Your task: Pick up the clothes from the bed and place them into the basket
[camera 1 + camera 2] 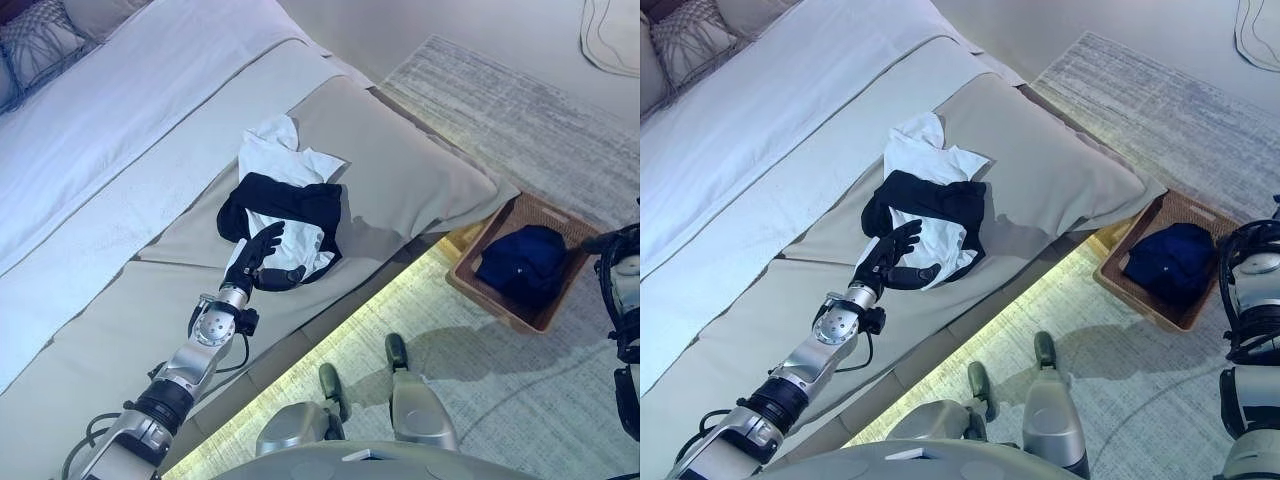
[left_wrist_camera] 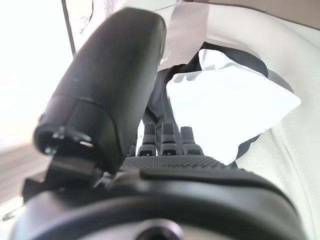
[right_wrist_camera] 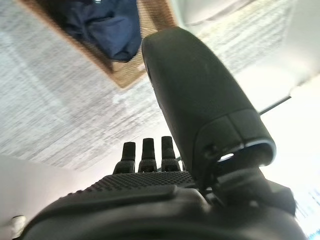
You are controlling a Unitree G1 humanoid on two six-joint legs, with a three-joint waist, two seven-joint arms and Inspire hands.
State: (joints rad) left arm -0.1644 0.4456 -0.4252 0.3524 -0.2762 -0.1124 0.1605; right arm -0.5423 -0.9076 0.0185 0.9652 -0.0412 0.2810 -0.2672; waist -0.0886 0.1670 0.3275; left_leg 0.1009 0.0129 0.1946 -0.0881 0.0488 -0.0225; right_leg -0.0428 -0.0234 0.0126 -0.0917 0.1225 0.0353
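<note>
A pile of clothes, a white garment tangled with a dark one, lies on the beige bed cover near the bed's foot edge. My left hand hovers above the near edge of the pile with its fingers straight; in the left wrist view its fingers point at the white cloth. A brown basket stands on the floor to the right of the bed and holds a dark blue garment. My right hand hangs open and empty above the rug, close to the basket.
White bedding and patterned pillows cover the far side of the bed. A pale grey rug lies under the basket and beside the bed. A lit strip runs along the bed's base.
</note>
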